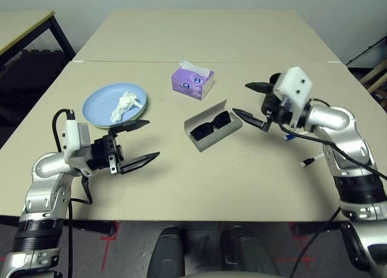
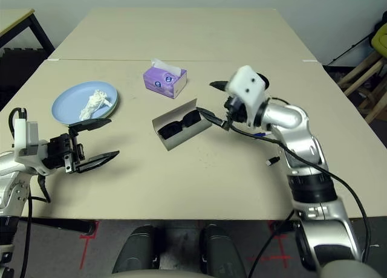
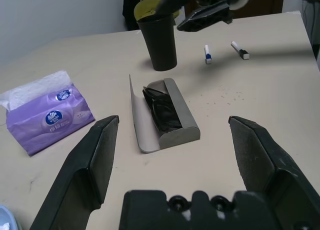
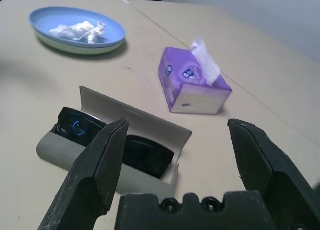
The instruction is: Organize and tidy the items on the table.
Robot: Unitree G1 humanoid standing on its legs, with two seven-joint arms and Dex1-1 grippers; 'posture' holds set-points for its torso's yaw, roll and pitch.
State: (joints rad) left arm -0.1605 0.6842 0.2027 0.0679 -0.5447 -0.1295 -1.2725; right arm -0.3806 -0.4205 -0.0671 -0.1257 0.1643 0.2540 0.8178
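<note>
Head views: on the table (image 1: 199,187) we see the light blue plate (image 1: 100,104) toward the left edge, stacked on a pale green plate whose rim peeks out below, with the crumpled white tissue (image 1: 123,106) lying on it. The purple tissue box (image 1: 192,81) sits just short of the seam. The grey glasses case (image 1: 213,133) lies open mid-table with the black sunglasses (image 1: 210,125) inside. One white marker (image 1: 310,162) lies toward the right edge. The left gripper (image 1: 137,143) hovers off the near-left corner, fingers spread wide, holding nothing. The right gripper (image 1: 256,103) hangs just right of the case, also spread wide and empty.

Left wrist view: we pick up what the right arm hides from above: a black cup (image 3: 159,41) beyond the case, and both markers (image 3: 207,53) side by side.

Right wrist view: we see the case's raised lid; the sunglasses look seated, though partly hidden.

The near half of the table, between case and front edge, is bare.
</note>
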